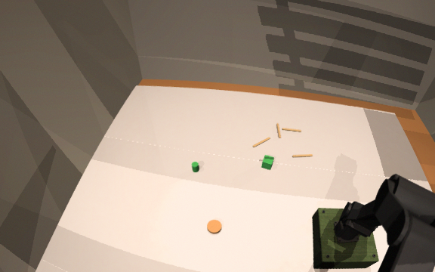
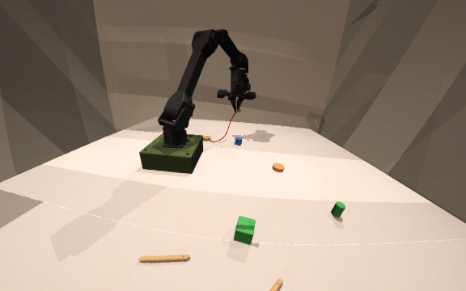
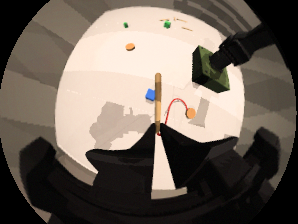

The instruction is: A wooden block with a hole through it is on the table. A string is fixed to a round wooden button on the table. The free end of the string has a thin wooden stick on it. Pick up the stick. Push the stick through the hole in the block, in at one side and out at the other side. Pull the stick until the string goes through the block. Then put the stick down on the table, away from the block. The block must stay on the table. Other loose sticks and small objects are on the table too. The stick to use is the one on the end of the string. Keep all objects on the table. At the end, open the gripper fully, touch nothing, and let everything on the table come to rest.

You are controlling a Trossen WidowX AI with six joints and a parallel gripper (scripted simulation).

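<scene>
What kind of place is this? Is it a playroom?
More likely a robot test bench than a playroom. A black arm stands bolted on a green base on a pale table, its end effector shut on a stick on a red string, with plain walls around.

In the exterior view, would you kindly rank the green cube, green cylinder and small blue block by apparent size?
1. Green cube.
2. Green cylinder.
3. Small blue block, though it sits farthest from the camera, so its true rank is unsure.
</scene>
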